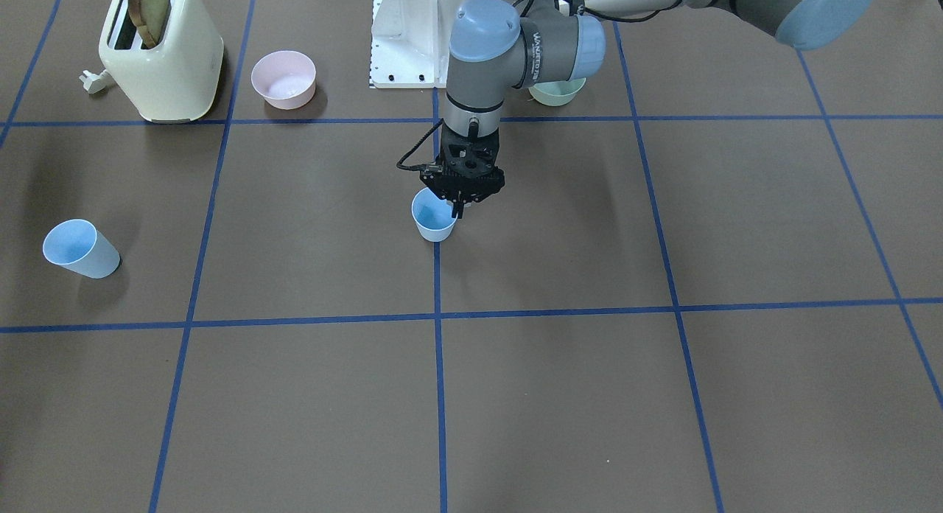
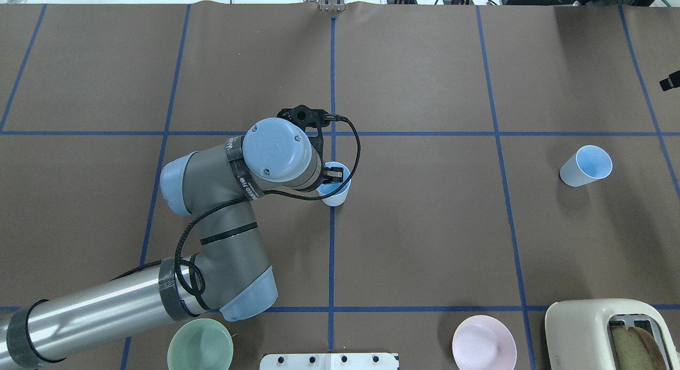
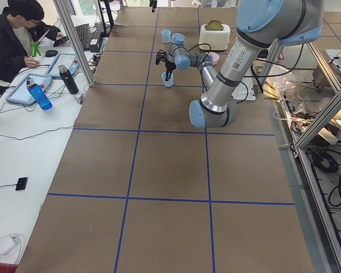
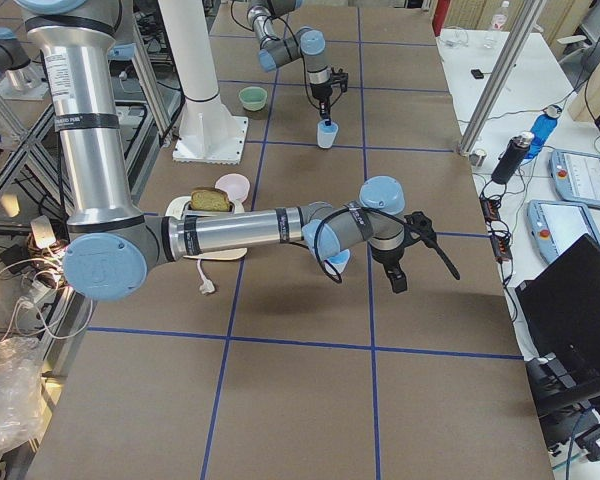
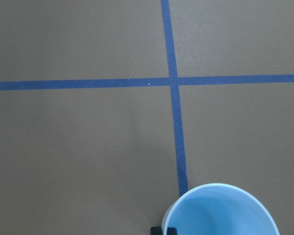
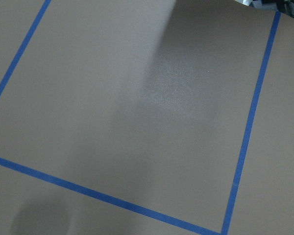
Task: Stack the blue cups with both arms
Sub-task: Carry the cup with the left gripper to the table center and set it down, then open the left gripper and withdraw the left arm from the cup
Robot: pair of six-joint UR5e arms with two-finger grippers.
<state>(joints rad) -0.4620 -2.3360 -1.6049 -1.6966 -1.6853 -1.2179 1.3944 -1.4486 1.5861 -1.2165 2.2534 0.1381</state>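
Observation:
One blue cup (image 1: 433, 217) stands upright at the table's middle on a blue tape line; it also shows in the overhead view (image 2: 337, 192) and at the bottom of the left wrist view (image 5: 220, 210). My left gripper (image 1: 457, 203) points straight down over it, jaws closed on its rim, one finger inside and one outside. The second blue cup (image 1: 79, 249) stands alone, far to my right, also in the overhead view (image 2: 586, 166). My right gripper (image 4: 396, 278) hovers above the table near that cup. I cannot tell whether it is open. Its wrist view shows only bare table.
A cream toaster (image 1: 158, 52) with a slice of toast and a pink bowl (image 1: 284, 78) stand near the robot's base on my right. A green bowl (image 1: 556, 91) sits behind the left arm's wrist. The white base mount (image 1: 409, 41) is between them.

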